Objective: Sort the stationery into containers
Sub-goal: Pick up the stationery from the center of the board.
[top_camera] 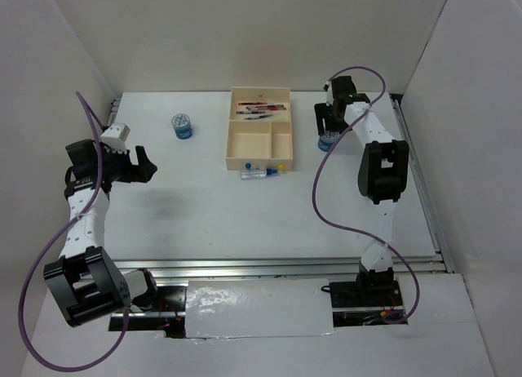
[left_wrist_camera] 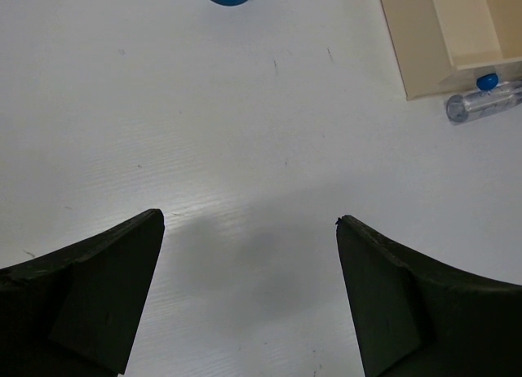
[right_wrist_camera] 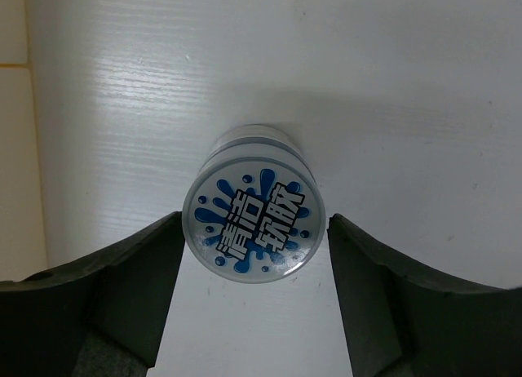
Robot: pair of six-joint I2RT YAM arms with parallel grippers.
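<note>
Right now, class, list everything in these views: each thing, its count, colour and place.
table: one, white, under everything.
tray: one, cream, three compartments, far centre.
pens: several, red, blue, dark, tray's long section.
clear bottle: one, transparent, beside tray's near edge.
small bits: two, blue and yellow, tray's near edge.
cylinders: two, blue-and-white, one left of tray, one right of it.
left pincer: one, black, open over bare table.
right pincer: one, black, fingers flanking the right cylinder.

White bench [top_camera: 245, 222]: cream tray [top_camera: 247, 144] far-centre; clear bottle [top_camera: 259, 173] just by its near edge; blue-white cyl. [top_camera: 183, 126] to tray's left, 2nd cyl. [right_wrist_camera: 254, 222] to its right.
</note>
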